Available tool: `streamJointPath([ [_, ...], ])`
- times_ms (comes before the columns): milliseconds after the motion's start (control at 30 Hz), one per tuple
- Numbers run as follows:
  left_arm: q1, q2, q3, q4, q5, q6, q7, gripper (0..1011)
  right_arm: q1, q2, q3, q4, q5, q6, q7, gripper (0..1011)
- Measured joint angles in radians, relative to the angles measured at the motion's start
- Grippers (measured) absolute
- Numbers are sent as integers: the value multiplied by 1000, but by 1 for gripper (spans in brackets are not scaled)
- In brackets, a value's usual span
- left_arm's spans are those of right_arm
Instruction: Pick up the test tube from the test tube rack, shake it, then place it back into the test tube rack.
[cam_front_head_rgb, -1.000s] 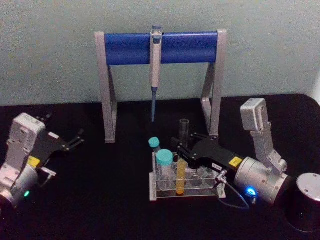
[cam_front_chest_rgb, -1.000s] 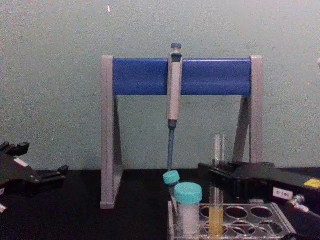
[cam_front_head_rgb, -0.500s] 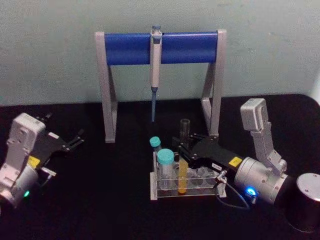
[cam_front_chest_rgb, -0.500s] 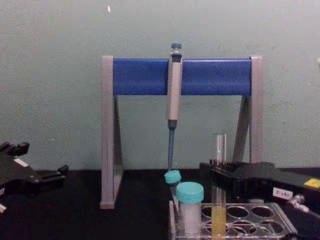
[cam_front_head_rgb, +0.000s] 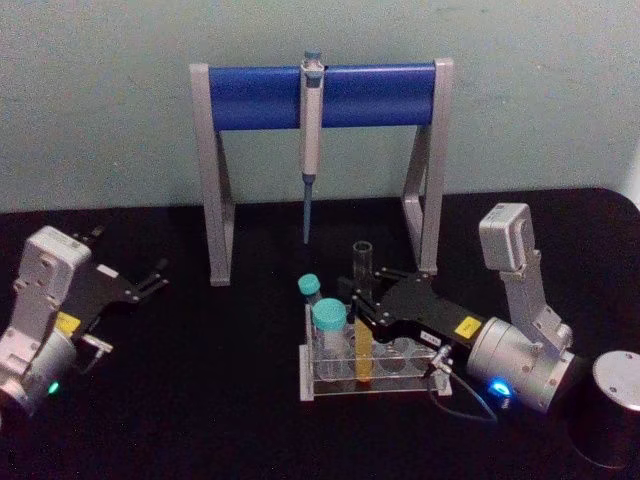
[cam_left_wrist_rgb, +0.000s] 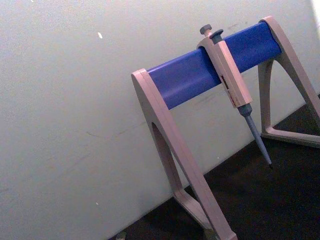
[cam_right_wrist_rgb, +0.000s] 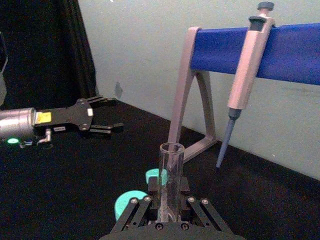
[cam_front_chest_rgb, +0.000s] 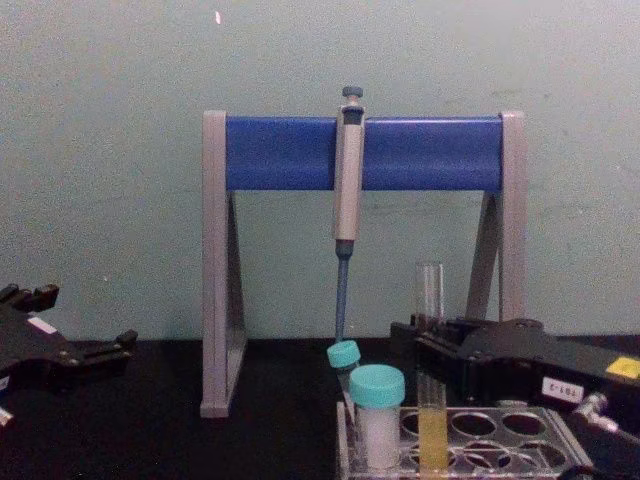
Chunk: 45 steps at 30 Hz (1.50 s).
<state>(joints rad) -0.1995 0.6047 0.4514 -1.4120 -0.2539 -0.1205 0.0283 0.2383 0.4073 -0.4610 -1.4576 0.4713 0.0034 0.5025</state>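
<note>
The right gripper (cam_front_head_rgb: 362, 306) reaches in from the right over the test tube rack (cam_front_head_rgb: 405, 372), which sits on the black tabletop (cam_front_head_rgb: 230, 400) at near centre. Its two fingers are clamped on the test tube (cam_front_head_rgb: 363, 350) about halfway up the glass. The tube stands close to upright with its lower end in the rack, in a hole just right of the larger teal-capped vial (cam_front_head_rgb: 329, 320). The yellow-orange liquid fills its lower part, and its clear open mouth rises above the black fingers. A smaller teal-capped vial (cam_front_head_rgb: 308, 286) stands in the rack just behind the larger one, towards the far left corner. Beyond the rack, against the pale wall, stands the grey-legged stand with a blue crossbar (cam_front_head_rgb: 260, 97), and a grey-blue pipette (cam_front_head_rgb: 311, 130) hangs from the middle of the bar with its tip pointing down. The left gripper (cam_front_head_rgb: 155, 278) rests well apart on the left side of the table, with its fingers spread apart and nothing between them. A dark cylindrical joint of the right arm sits at the near right edge.
</note>
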Motion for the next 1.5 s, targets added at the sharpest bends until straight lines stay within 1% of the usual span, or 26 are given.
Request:
streamJointPath([
  [333, 0, 0, 0, 0, 0, 0, 0, 1001, -6, 3, -5, -12, -3, -10, 10, 238],
  [533, 0, 0, 0, 0, 0, 0, 0, 1001, -10, 8, -4, -32, -10, -15, 8, 237],
  [800, 0, 0, 0, 0, 0, 0, 0, 1001, -21, 23, 11, -87, -21, -25, -6, 237],
  [900, 0, 0, 0, 0, 0, 0, 0, 1001, -22, 32, 22, -119, -28, -29, -13, 238],
  [1033, 0, 0, 0, 0, 0, 0, 0, 1001, -16, 35, 35, -136, -33, -38, -19, 238],
  [1200, 0, 0, 0, 0, 0, 0, 0, 1001, 11, 29, 48, -128, -40, -47, -26, 238],
  [1500, 0, 0, 0, 0, 0, 0, 0, 1001, 80, -11, 57, -44, -56, -69, -31, 238],
])
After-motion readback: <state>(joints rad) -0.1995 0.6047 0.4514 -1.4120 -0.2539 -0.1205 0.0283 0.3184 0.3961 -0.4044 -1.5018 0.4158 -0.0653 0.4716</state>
